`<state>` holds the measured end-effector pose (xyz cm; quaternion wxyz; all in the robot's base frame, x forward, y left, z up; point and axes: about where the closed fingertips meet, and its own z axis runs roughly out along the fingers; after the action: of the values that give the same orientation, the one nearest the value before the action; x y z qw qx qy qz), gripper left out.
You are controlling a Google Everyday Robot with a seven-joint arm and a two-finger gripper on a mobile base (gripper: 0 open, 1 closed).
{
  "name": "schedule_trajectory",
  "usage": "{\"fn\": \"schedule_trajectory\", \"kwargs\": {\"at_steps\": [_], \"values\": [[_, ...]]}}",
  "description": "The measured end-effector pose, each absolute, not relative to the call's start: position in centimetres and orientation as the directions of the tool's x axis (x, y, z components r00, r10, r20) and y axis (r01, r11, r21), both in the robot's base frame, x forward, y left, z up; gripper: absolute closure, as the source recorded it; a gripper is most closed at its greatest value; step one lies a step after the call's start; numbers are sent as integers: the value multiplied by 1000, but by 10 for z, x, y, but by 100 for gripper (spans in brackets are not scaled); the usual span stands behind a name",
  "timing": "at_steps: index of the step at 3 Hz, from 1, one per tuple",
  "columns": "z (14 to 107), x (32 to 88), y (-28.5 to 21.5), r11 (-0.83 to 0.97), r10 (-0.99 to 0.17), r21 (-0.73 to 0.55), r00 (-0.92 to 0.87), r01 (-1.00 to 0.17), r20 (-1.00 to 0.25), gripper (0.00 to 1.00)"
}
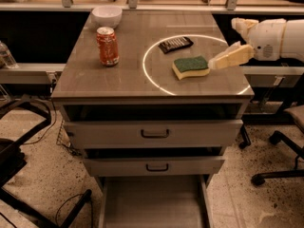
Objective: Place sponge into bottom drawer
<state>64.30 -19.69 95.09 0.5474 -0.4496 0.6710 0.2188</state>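
Lying on the grained wooden worktop (118,77): the sponge (191,66), wavy yellow foam under rough green. Hovering just beside its right end, the tan claw (229,57), holding nothing, fully open. Sitting close behind, a black ridged packet (175,44). Standing pulled out below, the flat grey bottom drawer (152,203).

One finger of the gripper (221,61), in the upper right of the view, is a pale tan, wedge-shaped piece with flat faces, tapering toward its tip and broadening where it joins the arm. The arm (280,38) behind it is a thick, smooth, off-white casing with rounded ends and a small greyish round patch low on its near side. The gripper's other tan finger, short and blunt, juts from the casing's upper front corner.
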Motion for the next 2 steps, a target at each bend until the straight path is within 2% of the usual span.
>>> {"fn": "schedule_trajectory", "kwargs": {"at_steps": [1, 2], "values": [[925, 682, -168, 463, -292, -155, 15, -873, -956, 0], [894, 704, -150, 436, -291, -131, -1, -890, -957, 0]]}}
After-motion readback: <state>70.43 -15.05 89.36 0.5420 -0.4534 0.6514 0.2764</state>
